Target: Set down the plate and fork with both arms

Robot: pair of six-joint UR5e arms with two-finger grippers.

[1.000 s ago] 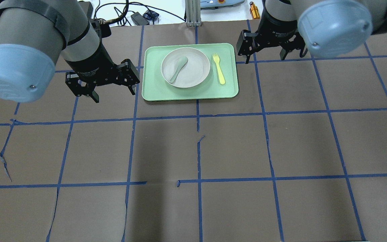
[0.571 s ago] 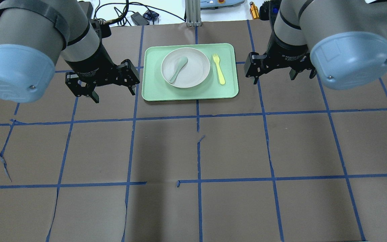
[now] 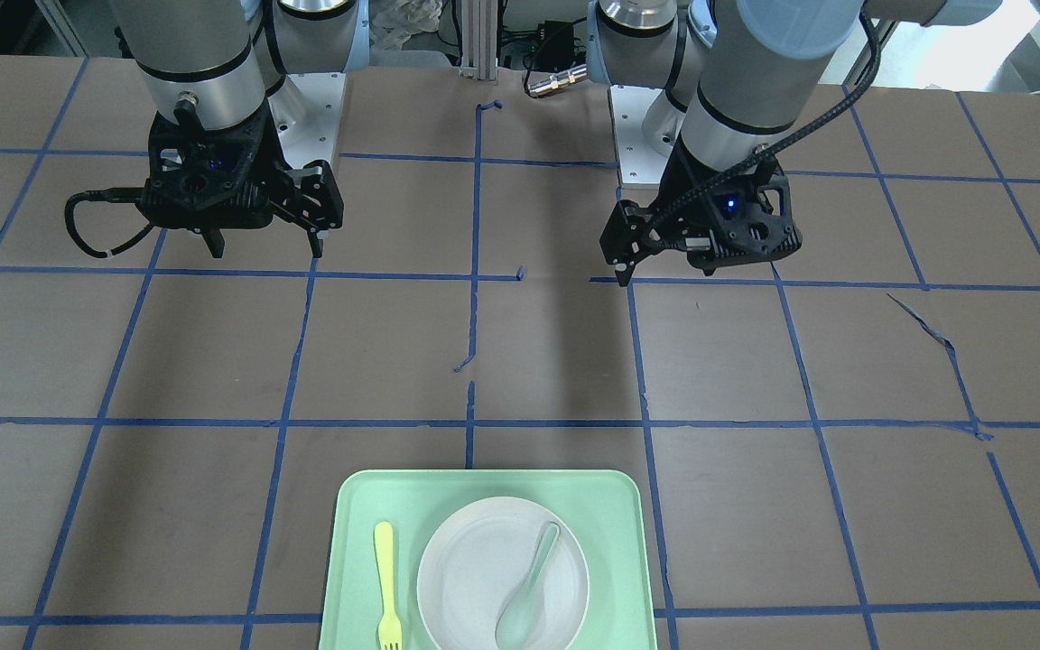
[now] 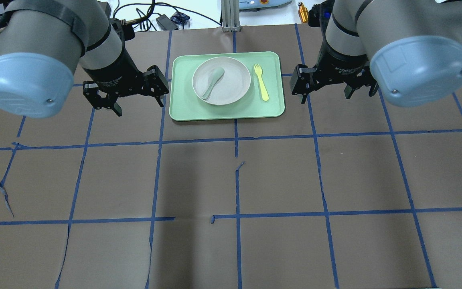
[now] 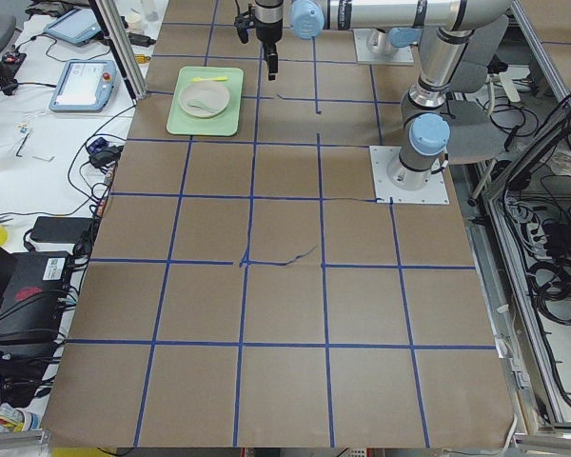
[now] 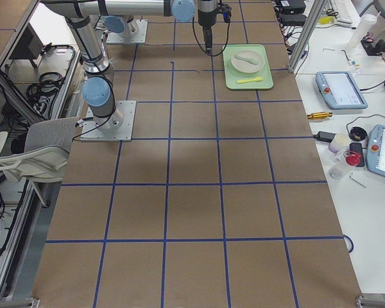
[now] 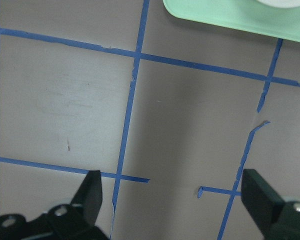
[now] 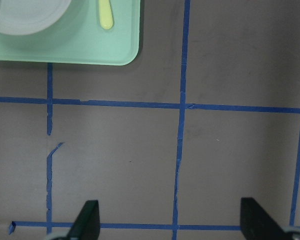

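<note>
Round off-white plate (image 4: pixel 236 87), grey-green spoon (image 4: pixel 213 82) lying in it, and pale-yellow plastic fork (image 4: pixel 261 82) sitting on mint-green tray (image 4: pixel 227 111), upper centre of overhead view. Fingers spread, empty: left pincer (image 4: pixel 137 105), right pincer (image 4: pixel 325 96) hovering either side of tray. Likely risks: spoon sliding off tilted plate; flat fork slipping from grip

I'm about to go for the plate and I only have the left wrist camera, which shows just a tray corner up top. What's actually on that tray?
Observer: The plate sits on the tray, with a spoon lying in it.
Operator: Where's the fork?
Observer: The fork lies on the tray beside the plate, on the right arm's side, tines pointing away from the robot.
Operator: And the right claw?
Observer: The right claw is open and empty, up off the table and clear of the tray.
</note>
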